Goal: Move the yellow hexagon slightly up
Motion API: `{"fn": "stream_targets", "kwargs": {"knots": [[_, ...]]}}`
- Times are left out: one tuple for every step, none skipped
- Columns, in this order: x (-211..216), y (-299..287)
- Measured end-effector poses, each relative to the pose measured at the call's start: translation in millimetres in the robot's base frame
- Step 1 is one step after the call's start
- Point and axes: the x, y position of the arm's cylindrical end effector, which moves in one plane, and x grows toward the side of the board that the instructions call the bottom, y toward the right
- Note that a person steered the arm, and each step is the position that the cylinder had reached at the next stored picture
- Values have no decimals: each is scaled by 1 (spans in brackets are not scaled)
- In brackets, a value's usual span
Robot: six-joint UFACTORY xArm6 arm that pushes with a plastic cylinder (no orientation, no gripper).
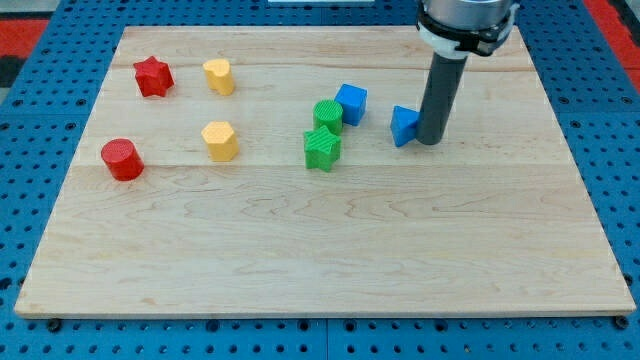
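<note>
The yellow hexagon sits on the wooden board left of centre, with a second yellow block above it nearer the view's top. A red star and a red cylinder lie further to the view's left. Toward the middle, two green blocks touch each other, and a blue cube rests against the upper one. I carry no claw, only a rod. My tip stands upright, touching the right side of a blue block, well apart from the hexagon, with the green pair between us.
</note>
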Motion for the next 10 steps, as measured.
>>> {"fn": "stream_targets", "kwargs": {"knots": [[-9, -32], [-9, -55], [-7, -49], [23, -11], [71, -14], [82, -86], [82, -168], [82, -186], [82, -186], [82, -197]]}}
